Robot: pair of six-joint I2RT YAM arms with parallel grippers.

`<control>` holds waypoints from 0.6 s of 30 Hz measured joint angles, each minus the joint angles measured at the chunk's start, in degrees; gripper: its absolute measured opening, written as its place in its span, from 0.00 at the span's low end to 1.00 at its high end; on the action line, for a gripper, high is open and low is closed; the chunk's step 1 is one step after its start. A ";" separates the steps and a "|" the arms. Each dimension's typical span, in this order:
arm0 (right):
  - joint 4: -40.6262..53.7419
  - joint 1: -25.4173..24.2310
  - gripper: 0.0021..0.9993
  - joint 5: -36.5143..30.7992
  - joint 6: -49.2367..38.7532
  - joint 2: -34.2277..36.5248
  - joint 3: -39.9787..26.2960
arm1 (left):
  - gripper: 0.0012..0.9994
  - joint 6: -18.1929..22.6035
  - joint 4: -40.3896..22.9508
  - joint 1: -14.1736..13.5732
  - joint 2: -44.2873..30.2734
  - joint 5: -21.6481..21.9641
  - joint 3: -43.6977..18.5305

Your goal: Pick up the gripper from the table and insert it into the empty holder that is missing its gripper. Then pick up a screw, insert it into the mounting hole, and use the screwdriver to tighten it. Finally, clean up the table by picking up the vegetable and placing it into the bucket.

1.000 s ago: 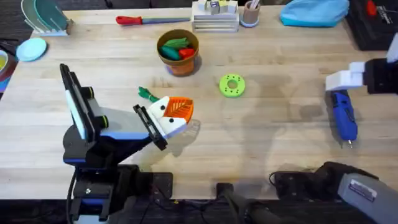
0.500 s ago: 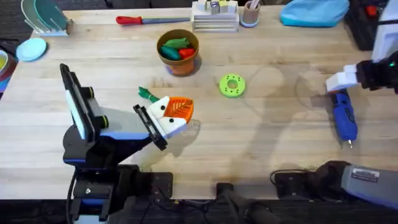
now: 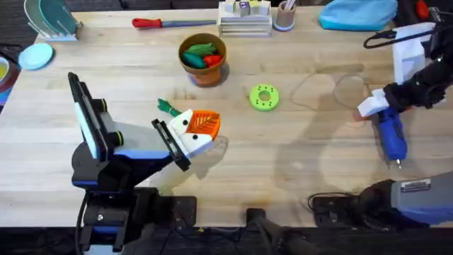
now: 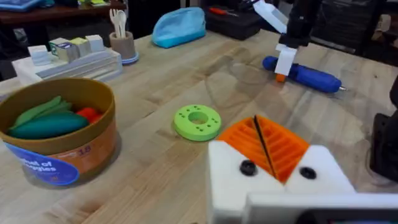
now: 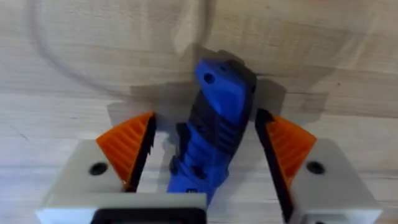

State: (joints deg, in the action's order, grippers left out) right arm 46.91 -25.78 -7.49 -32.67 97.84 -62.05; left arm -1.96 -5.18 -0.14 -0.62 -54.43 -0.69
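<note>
the right gripper point(image 5: 205, 155) straddles the blue screwdriver point(image 3: 390, 132) lying on the table point(image 3: 297, 156), fingers spread and not clamped, while the left gripper point(image 3: 202, 127) looks closed, empty.

Screwdriver point(image 3: 390, 133) right of bucket point(image 3: 203, 59)

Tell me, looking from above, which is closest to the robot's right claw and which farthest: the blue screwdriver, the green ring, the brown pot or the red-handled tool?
From the right gripper:
1. Blue screwdriver, right at it, between the open fingers.
2. Green ring, mid-table.
3. Brown pot, farther toward the left.
4. Red-handled tool, far back edge, left of centre.
</note>
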 joint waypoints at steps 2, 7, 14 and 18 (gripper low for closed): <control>0.03 0.00 0.99 0.15 -0.24 0.15 -0.04 | 0.01 0.00 0.01 0.00 0.00 0.00 0.00; 0.87 0.12 0.74 1.70 -0.77 0.66 -0.28 | 0.01 0.00 0.01 0.00 -0.01 0.00 0.00; 1.45 0.20 0.48 2.14 -0.84 0.68 -0.39 | 0.01 0.00 0.01 0.00 0.00 0.00 0.01; 0.73 0.20 0.27 1.09 -1.03 0.81 -0.43 | 0.01 0.00 0.01 0.00 -0.01 0.00 0.00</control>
State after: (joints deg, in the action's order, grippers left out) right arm 47.64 -25.58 -6.40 -33.69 98.65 -62.48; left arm -1.96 -5.17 -0.14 -0.64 -54.43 -0.69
